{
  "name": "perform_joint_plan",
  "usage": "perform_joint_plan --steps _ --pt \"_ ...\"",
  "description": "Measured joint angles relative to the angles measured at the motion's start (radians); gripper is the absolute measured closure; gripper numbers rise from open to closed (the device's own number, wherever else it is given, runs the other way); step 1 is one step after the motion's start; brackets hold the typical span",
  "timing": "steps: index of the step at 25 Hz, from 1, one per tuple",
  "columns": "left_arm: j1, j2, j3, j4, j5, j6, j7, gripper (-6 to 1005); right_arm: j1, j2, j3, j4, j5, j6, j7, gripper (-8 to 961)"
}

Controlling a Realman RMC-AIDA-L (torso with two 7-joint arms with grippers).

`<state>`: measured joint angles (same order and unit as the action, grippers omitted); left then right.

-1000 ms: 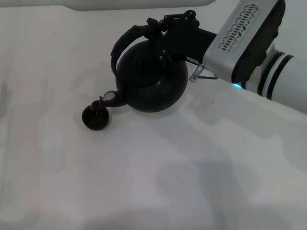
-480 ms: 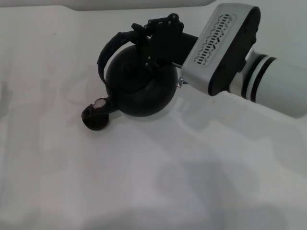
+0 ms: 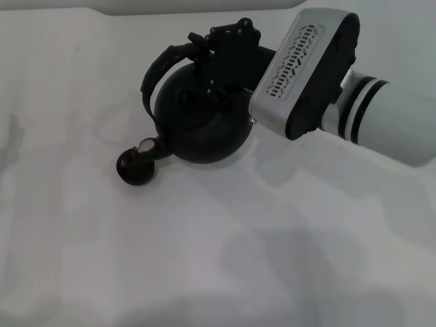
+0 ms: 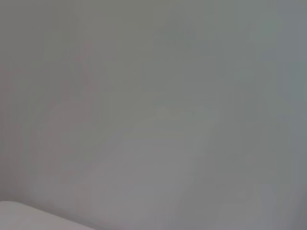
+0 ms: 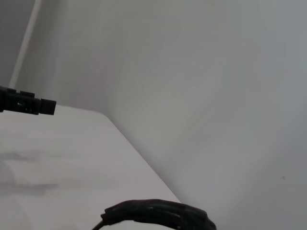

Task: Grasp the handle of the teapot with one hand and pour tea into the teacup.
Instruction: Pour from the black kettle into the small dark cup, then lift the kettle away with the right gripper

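The black round teapot point(image 3: 201, 126) hangs tilted in the head view, its spout with the silvery cap point(image 3: 147, 145) lowered right over the tiny dark teacup point(image 3: 134, 168) on the white table. The ribbed black handle point(image 3: 155, 68) arches over the pot. My right gripper point(image 3: 221, 42) is shut on the handle near its top, and its white-grey casing point(image 3: 300, 75) lies to the right of the pot. The handle also shows in the right wrist view point(image 5: 153, 213). No stream of tea is visible. The left gripper is out of view.
The white table point(image 3: 225, 259) spreads in front of and around the pot and cup. A pale raised edge point(image 3: 204, 5) runs along the back. The left wrist view shows a plain grey surface and a white edge at the lower left.
My right arm has swung left and rolled, carrying the teapot left and tipping it. The spout has come down over the teacup. In the last half second little has moved.
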<state>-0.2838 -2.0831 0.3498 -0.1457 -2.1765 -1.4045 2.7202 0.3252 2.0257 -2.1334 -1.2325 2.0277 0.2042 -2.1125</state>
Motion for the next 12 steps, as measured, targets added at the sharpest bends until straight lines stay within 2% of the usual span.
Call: perform_joint_plan --steps 12 --pt "-0.002 0.000 0.000 0.000 0.009 0.001 -0.002 122 0.000 0.002 -0.024 -0.001 0.001 -0.013 -0.063 806"
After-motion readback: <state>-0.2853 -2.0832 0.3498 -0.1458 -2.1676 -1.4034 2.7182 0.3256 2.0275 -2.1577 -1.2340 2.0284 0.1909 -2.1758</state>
